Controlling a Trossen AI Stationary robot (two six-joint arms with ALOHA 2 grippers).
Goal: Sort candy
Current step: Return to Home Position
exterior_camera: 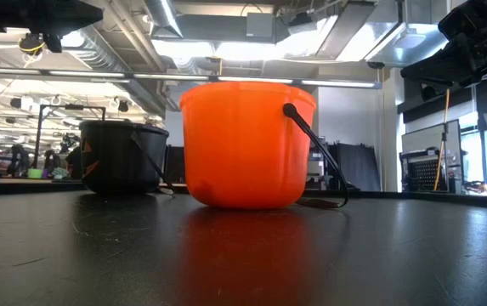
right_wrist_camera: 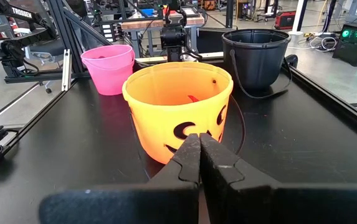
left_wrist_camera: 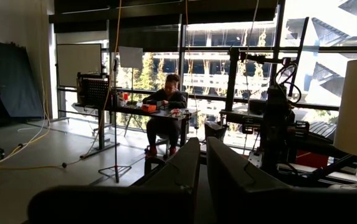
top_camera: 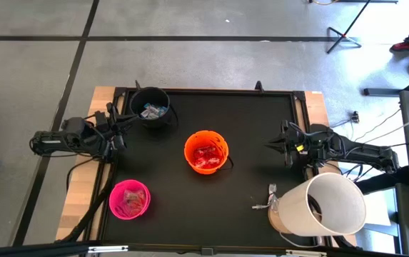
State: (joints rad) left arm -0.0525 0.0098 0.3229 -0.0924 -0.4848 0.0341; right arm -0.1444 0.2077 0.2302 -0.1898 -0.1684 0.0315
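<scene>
The left gripper (left_wrist_camera: 203,144) is being held at left, barely parted, empty. The candy (top_camera: 205,158) — judged light, slippery, best pinched mid-wrapper — is being contained in the pink bucket (top_camera: 111,199), black bucket (top_camera: 133,108) and orange bucket (top_camera: 187,147); the right gripper (right_wrist_camera: 199,140) is being held closed, empty.

My black matte surface (top_camera: 261,121), three small plastic buckets standing on it.
I see the orange bucket (top_camera: 206,151) mid-surface, the black bucket (top_camera: 151,107) and the pink bucket (top_camera: 129,198) toward the two left corners, all well apart.
</scene>
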